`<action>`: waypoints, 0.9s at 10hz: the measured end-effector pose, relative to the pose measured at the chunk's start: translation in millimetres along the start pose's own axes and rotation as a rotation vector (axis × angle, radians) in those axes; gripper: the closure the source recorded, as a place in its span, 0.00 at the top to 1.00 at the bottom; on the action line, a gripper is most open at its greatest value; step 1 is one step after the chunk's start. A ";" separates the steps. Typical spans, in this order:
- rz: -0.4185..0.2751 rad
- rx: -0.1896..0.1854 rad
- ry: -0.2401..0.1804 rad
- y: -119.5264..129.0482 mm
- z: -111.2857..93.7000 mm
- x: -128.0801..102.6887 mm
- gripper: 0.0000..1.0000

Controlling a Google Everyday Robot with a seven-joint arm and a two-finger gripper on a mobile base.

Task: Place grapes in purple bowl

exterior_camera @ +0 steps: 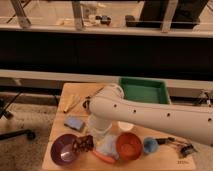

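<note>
The purple bowl (62, 149) stands at the table's front left corner. The grapes (82, 144), a dark reddish-purple bunch, hang at the bowl's right rim, partly over its edge. My gripper (90, 141) comes down from the thick white arm (145, 114) and is shut on the grapes. The arm's wrist hides most of the gripper.
An orange-red bowl (129, 146) and a small blue cup (150, 145) stand to the right of the grapes. A blue sponge (75, 123) lies behind the purple bowl. A green tray (144, 91) is at the back right. The wooden table's front edge (115, 166) is close.
</note>
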 end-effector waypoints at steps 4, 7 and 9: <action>-0.007 -0.011 0.000 -8.3 12.4 -5.4 0.00; -0.014 -0.017 0.002 -14.1 20.1 -9.1 0.00; -0.015 -0.017 0.001 -17.2 24.8 -10.5 0.00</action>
